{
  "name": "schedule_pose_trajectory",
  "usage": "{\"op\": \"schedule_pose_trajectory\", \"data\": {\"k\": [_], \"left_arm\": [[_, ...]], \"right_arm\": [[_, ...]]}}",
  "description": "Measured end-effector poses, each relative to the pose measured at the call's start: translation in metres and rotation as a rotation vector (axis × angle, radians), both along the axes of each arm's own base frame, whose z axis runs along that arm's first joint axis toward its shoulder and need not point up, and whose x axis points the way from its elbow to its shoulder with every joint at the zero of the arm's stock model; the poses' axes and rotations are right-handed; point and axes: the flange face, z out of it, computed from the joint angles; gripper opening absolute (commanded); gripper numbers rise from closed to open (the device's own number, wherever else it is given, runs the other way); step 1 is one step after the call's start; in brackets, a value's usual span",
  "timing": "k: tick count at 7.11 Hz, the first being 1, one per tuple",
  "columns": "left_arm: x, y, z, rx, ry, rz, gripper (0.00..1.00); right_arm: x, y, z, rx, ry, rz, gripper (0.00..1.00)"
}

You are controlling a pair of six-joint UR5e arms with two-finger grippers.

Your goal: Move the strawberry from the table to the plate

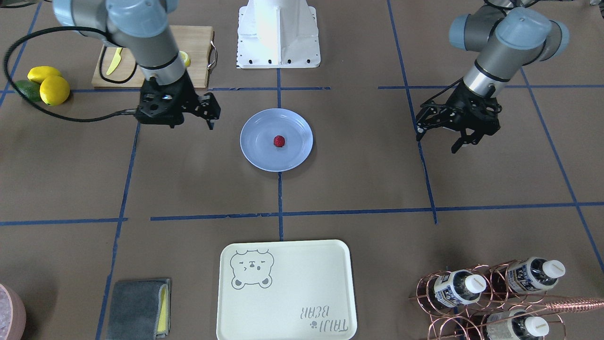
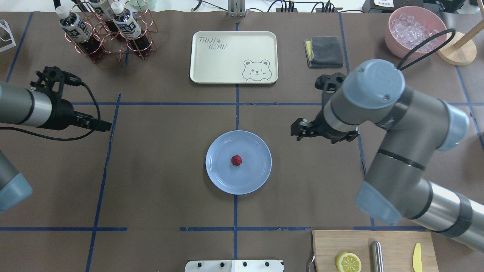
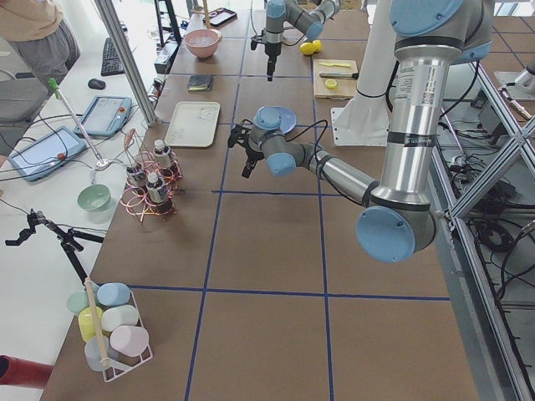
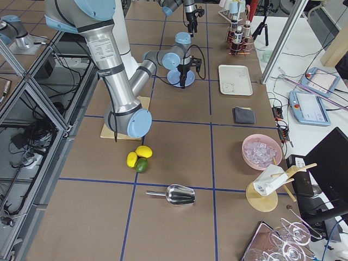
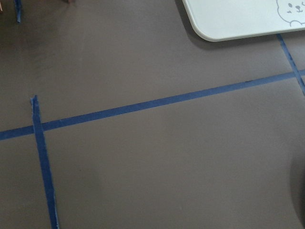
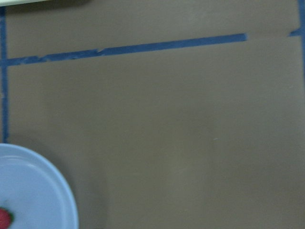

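The small dark-red strawberry (image 1: pixel 279 140) (image 2: pixel 236 160) lies near the middle of the round light-blue plate (image 1: pixel 255 153) (image 2: pixel 221 181), which sits at the centre of the brown taped table (image 1: pixel 358 179). My right gripper (image 1: pixel 210 124) (image 2: pixel 297 133) hangs open and empty above the table, just beside the plate's rim. Its wrist view catches the plate (image 6: pixel 38 191) and a sliver of the strawberry (image 6: pixel 4 219) at the lower left. My left gripper (image 1: pixel 436 144) (image 2: pixel 107 126) hovers open and empty far off on the other side.
A cream bear tray (image 2: pixel 234 56) lies across the table from the robot. A copper bottle rack (image 2: pixel 106 34), a grey cloth (image 2: pixel 325 51) and a pink ice bowl (image 2: pixel 414 30) line that far edge. The wooden cutting board (image 2: pixel 378 249) and lemons (image 1: pixel 47 85) are near the right arm's base.
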Motion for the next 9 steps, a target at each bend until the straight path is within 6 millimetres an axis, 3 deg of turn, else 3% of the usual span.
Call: {"op": "schedule_pose_trajectory", "data": {"k": [1,3,5,6,8,9], "left_arm": [[-0.035,-0.006,0.022,0.048,-0.053,0.012,1.00],[-0.123,-0.019,0.066,0.127,-0.127,0.061,1.00],[-0.223,-0.018,0.124,0.169,-0.176,0.097,1.00],[-0.260,-0.006,0.155,0.149,-0.159,0.122,1.00],[-0.293,0.043,0.211,0.045,-0.094,0.155,1.00],[-0.297,0.057,0.223,0.013,-0.087,0.154,1.00]], "right_arm": [[0.046,-0.018,0.033,0.021,0.028,-0.032,1.00],[0.146,-0.046,0.097,0.067,0.064,-0.102,1.00],[0.253,-0.060,0.167,0.098,0.087,-0.147,1.00],[0.306,-0.057,0.207,0.102,0.076,-0.173,1.00],[0.399,-0.040,0.284,0.100,-0.009,-0.182,1.00],[0.426,-0.033,0.301,0.119,-0.035,-0.175,1.00]]}}
